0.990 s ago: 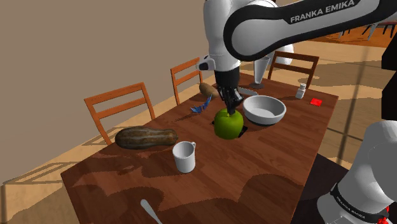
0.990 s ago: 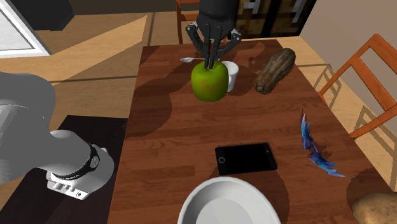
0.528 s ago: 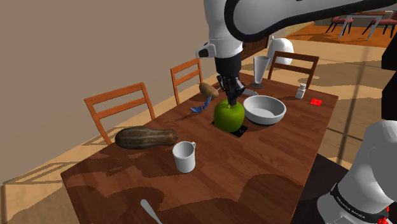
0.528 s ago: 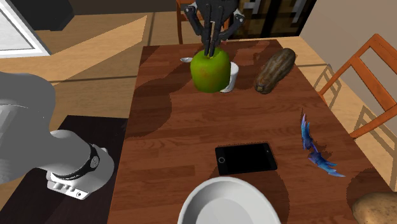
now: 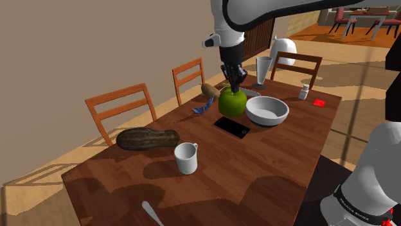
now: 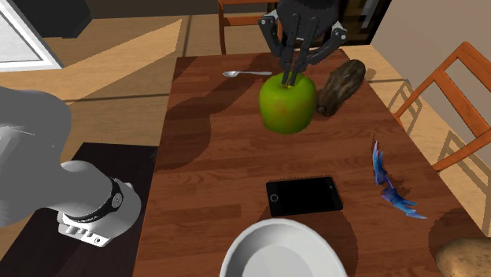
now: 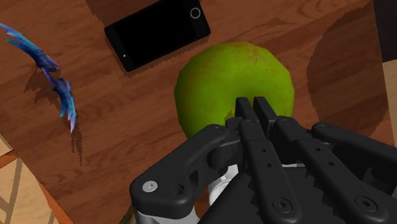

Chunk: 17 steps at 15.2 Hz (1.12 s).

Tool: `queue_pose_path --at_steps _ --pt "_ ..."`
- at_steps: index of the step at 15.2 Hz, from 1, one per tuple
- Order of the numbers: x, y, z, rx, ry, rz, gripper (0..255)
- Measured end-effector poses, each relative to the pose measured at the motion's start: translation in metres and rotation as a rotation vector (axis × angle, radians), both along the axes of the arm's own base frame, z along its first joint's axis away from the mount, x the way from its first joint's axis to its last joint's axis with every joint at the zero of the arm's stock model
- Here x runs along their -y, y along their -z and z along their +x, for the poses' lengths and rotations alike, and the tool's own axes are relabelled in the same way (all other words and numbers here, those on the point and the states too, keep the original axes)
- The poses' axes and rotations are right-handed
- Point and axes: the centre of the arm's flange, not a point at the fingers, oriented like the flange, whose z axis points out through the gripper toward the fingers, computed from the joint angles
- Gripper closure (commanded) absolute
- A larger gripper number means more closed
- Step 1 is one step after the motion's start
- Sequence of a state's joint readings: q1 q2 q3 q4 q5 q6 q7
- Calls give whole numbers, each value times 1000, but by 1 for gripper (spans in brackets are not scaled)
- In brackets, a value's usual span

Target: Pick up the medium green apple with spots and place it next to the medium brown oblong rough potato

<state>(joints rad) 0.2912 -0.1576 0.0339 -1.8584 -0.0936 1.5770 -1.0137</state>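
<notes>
Mid-carry, by the look of it: pinching the apple (image 5: 232, 103) at its top with the pincer (image 5: 236, 85), fingers (image 7: 244, 109) drawn nearly together on the stem end. Hanging it clear of the tabletop (image 5: 270, 167), near the phone (image 5: 231, 126) and close to the bowl (image 5: 268, 119). From the wrist: a round green flank with faint brownish blotches, with the phone and a blue feather (image 7: 54, 83) on the wood beyond.

Next, probably: travel toward the potato (image 5: 209, 90) at the tabletop's far edge by the chair (image 5: 189, 74), passing over the feather. Then lower onto bare wood just beside it without touching, and only then spread the fingers. Worth guarding against a roll on release.

No real long axis to the apple: near-round, stem end up into the pincer, core roughly vertical. Potato lying on its side, long axis slanting down toward the shoulder view's right.
</notes>
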Motion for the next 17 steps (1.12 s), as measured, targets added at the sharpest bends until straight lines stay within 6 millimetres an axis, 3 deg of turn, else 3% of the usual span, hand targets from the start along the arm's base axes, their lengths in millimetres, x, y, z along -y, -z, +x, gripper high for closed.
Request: queue_pose_path --at_steps 17 --pt "166 2 145 0 0 0 255"
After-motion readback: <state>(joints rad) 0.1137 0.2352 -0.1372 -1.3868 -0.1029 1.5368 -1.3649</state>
